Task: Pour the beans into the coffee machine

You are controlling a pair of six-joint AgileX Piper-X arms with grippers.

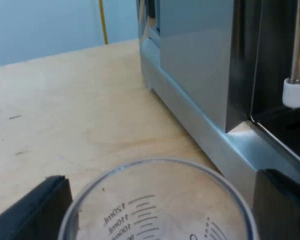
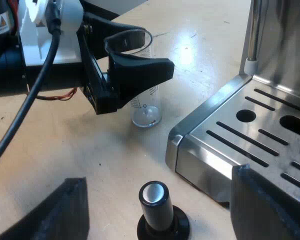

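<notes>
A clear measuring glass [image 1: 155, 200] with printed ml marks stands on the wooden table beside the espresso machine [image 1: 200, 65]. My left gripper [image 1: 160, 210] is open around the measuring glass, one black finger on each side. The right wrist view shows that same glass [image 2: 145, 112] upright with its base on the table, my left gripper [image 2: 135, 50] around its upper part; I see no beans inside it. My right gripper [image 2: 157, 177] is open above the table, holding nothing.
A tamper with a black knob [image 2: 157, 205] stands on the table under my right gripper. The machine's slotted metal drip tray [image 2: 270, 125] juts out close by. A steam wand [image 2: 252, 35] hangs over the tray's corner.
</notes>
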